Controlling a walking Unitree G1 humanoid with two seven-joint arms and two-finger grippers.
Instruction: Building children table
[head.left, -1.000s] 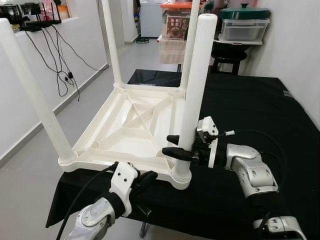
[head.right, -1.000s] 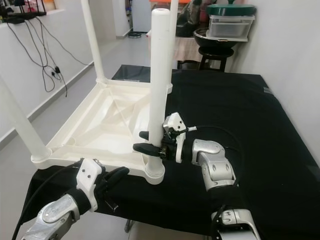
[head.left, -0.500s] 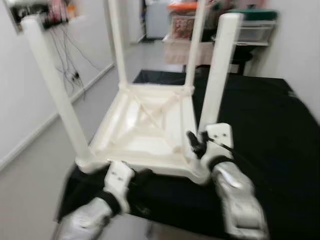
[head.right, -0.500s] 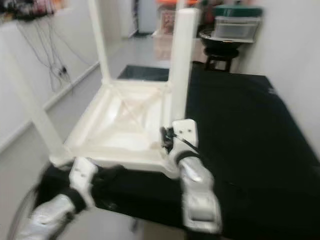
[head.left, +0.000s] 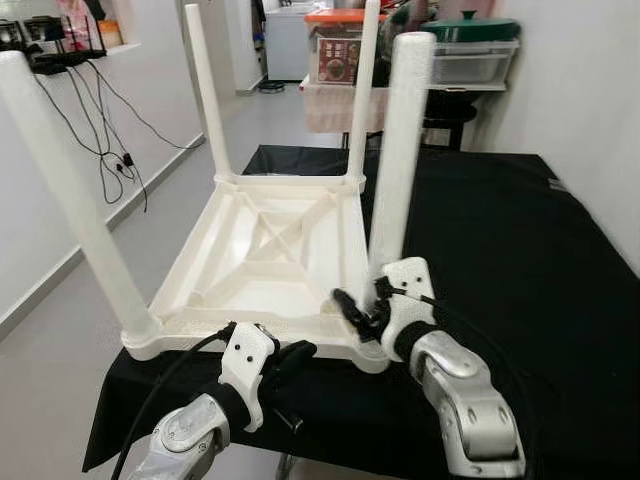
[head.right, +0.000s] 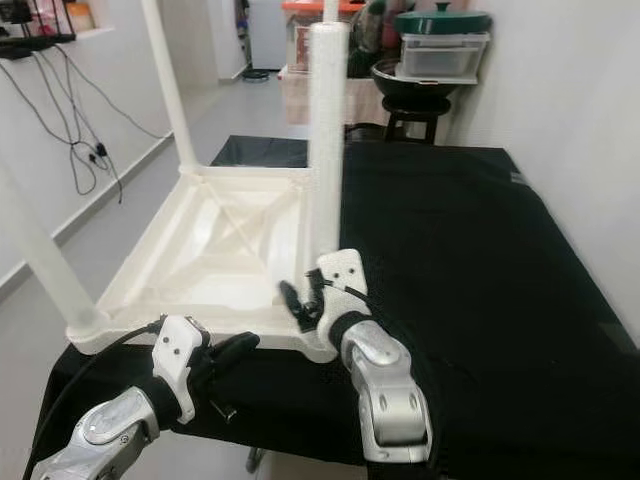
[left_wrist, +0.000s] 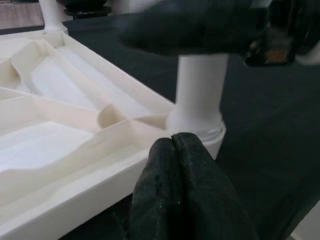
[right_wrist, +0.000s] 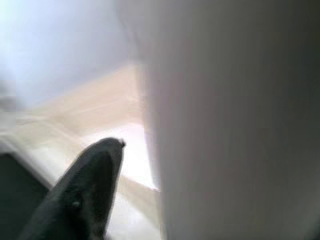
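a white plastic children's table (head.left: 265, 250) lies upside down on a black cloth (head.left: 500, 230), occupying the left and centre of the head views. all four white legs stand upright in the corner sockets: near left leg (head.left: 70, 200), near right leg (head.left: 400, 150), far left leg (head.left: 203, 90), far right leg (head.left: 362, 90). the ribbed underside of the table top faces up.

the right gripper (head.left: 362, 312) is at the base of the near right leg, in the lower centre of the left eye view. one black finger (head.left: 347, 304) lies on the inner side of the leg, over the table frame; in the right wrist view this finger (right_wrist: 80, 195) sits just beside the leg (right_wrist: 235, 120), which is blurred and very close. the second finger is hidden behind the leg, so grip on the leg cannot be confirmed.

the left gripper (head.left: 290, 358) is at the lower left of centre, close to the near edge of the table frame. in the left wrist view its fingers (left_wrist: 177, 190) are pressed together, tips just short of the rim beside the near right leg socket (left_wrist: 197, 120).

background, top of frame: storage boxes (head.left: 480, 55) at centre right and cables (head.left: 110, 110) on the left wall.
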